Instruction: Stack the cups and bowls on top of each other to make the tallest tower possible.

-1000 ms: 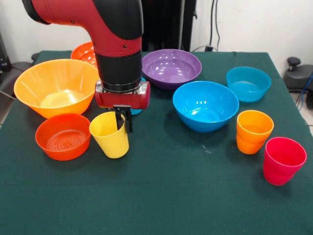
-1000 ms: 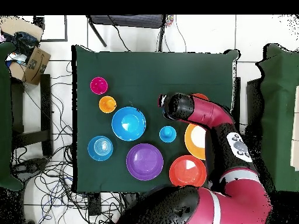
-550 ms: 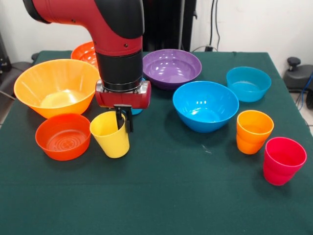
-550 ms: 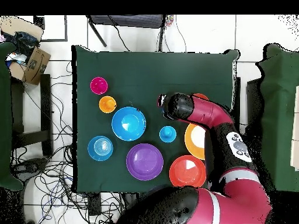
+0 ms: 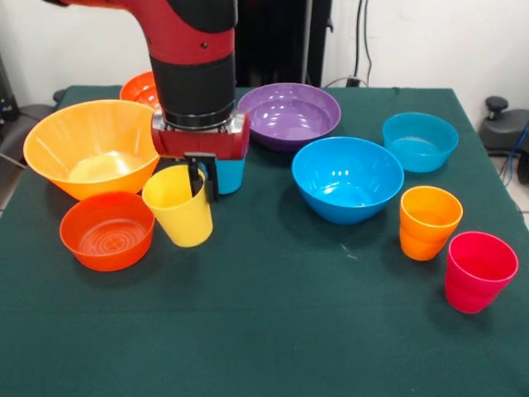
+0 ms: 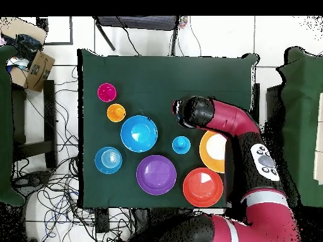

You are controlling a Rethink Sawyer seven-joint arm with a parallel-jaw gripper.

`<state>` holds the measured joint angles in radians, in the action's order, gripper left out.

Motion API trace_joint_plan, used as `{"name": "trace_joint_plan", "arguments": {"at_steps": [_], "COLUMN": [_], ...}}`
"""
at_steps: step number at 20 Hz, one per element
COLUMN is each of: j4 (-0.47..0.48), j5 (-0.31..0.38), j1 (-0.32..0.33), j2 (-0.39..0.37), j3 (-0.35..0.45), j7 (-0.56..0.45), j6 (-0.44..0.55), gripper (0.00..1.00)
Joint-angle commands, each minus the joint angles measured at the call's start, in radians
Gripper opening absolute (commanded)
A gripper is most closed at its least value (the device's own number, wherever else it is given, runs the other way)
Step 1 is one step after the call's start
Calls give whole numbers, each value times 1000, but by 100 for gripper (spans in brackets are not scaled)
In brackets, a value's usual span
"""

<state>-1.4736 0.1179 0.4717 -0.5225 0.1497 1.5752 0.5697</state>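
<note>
My gripper [image 5: 202,184] is shut on the rim of the yellow cup [image 5: 178,211], one finger inside and one outside. The cup hangs tilted just above the cloth, between the small red-orange bowl [image 5: 106,231] and the blue cup [image 5: 228,174], which stands right behind the gripper. In the overhead view the arm's head [image 6: 191,112] hides the yellow cup and the gripper. The large light orange bowl [image 5: 91,145] sits to the left of the arm. No tower shows in either view; the cups and bowls stand singly.
Purple bowl [image 5: 289,112], large blue bowl [image 5: 347,178] and teal bowl [image 5: 420,141] fill the middle and right. Orange cup [image 5: 428,222] and pinkish red cup [image 5: 479,270] stand at the near right. A red-orange bowl [image 5: 139,88] sits behind the arm.
The gripper has risen and shifted a little left, carrying the yellow cup up off the cloth. Everything else has stayed put.
</note>
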Motion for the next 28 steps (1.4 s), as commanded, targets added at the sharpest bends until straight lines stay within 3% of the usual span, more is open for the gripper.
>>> {"name": "trace_joint_plan", "arguments": {"at_steps": [1, 6, 20, 28], "j4": [65, 56, 70, 25], "j5": [65, 72, 139, 155], "j1": [-19, -16, -78, -56], "j2": [-16, -23, -45, -47], "j3": [36, 34, -106, -105], "j7": [-48, -40, 18, 8], "j6": [126, 112, 106, 46], "gripper": [0, 0, 0, 0]}}
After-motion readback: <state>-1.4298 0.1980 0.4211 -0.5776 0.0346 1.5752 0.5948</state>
